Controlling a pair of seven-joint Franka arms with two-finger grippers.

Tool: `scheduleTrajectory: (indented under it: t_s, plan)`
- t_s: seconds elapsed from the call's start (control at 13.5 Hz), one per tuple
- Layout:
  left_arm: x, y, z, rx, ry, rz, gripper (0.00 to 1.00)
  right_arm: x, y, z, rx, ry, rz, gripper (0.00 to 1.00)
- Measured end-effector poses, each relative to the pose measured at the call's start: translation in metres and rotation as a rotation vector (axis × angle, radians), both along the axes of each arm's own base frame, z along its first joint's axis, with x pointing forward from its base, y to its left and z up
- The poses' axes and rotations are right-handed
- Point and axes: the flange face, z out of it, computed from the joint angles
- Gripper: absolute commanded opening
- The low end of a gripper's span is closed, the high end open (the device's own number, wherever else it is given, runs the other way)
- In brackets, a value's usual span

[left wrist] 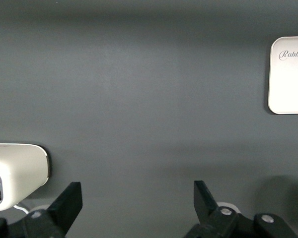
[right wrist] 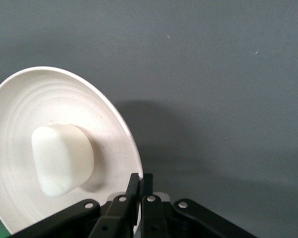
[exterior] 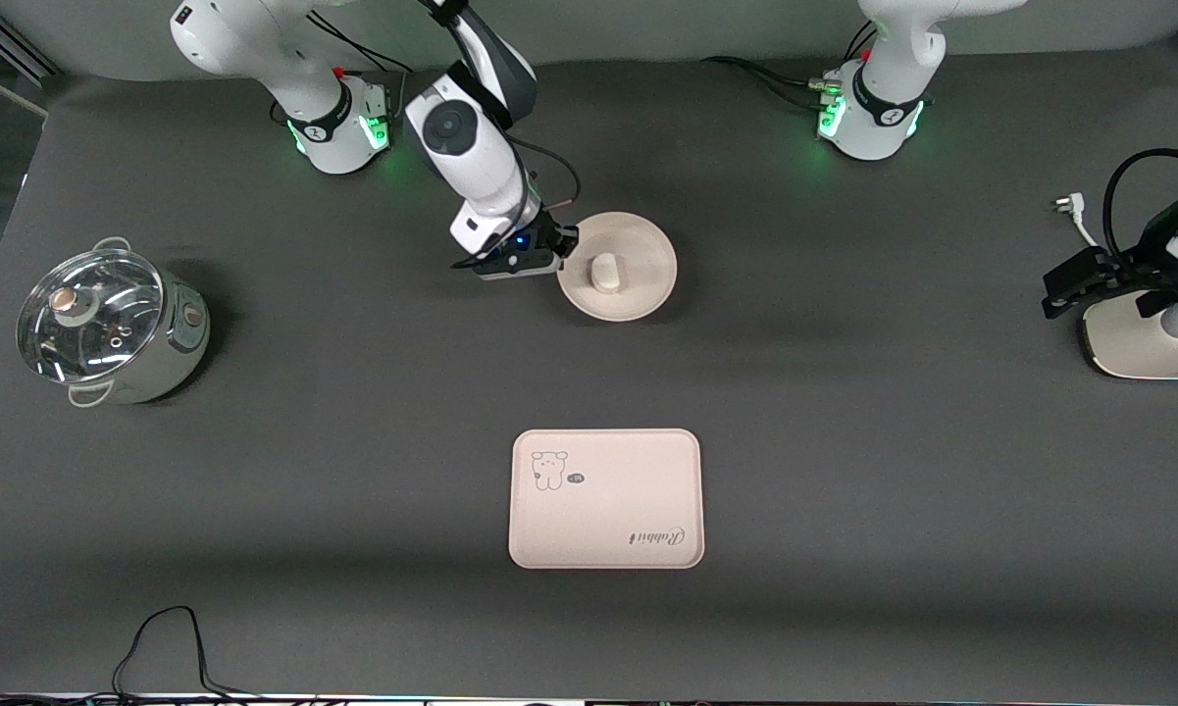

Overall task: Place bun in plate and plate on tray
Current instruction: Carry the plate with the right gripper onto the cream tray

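Bun [exterior: 606, 273] already sits in the plate [exterior: 638, 257], roughly centred, so step one looks done. What's left is getting the plate onto the tray [exterior: 605, 498].

My right gripper [exterior: 567, 244] is pinched shut on the plate's rim, at the edge toward the right arm's end of the table. The right wrist view confirms it: fingers [right wrist: 134, 191] closed with the rim [right wrist: 131, 163] between them, bun [right wrist: 62, 159] lying just inside. Rim grip because the dish is too wide to span, and it keeps my fingers clear of the bun.

The plate looks slightly tipped in my grip, the far rim from my fingers higher; can't tell if it's fully off the table. My guess: keep it level during transfer or the bun slides.

Right arm reaches down from its base, wrist bent low, fingers nearly vertical at the rim.

Tray lies flat, empty, well apart from the plate and nearer the front camera, almost straight below it in that view.

Left gripper [exterior: 1079, 284] waits at its own end of the table, jaws spread wide, holding nothing, over a white appliance [exterior: 1148, 343].

White pot with glass lid [exterior: 108, 328] is at the right arm's end, out of the path.
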Motion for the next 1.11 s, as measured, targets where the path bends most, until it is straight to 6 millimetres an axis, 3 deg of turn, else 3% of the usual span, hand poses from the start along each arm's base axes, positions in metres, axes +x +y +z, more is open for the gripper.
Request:
scheduleTrajectory:
  t_s: [0.22,0.45,0.67,0.74,1.11]
  plan:
    - [0.000,0.000,0.000,0.000,0.000,0.000,1.00,0.003,-0.009,0.036,0.031,-0.014,0.012,0.00]
    - [0.000,0.000,0.000,-0.001,0.000,0.001,1.00,0.027,-0.020,0.034,0.032,-0.028,0.004,0.00]
    - [0.000,0.005,-0.001,-0.001,0.001,0.009,1.00,0.090,-0.019,0.022,0.036,-0.053,-0.023,0.00]
    - [0.000,0.006,-0.001,-0.001,0.001,0.010,1.00,0.122,-0.015,0.016,0.037,-0.053,-0.038,0.00]
    - [0.001,0.007,-0.001,-0.001,0.001,0.011,1.00,0.243,-0.010,0.007,0.078,-0.032,-0.109,0.00]
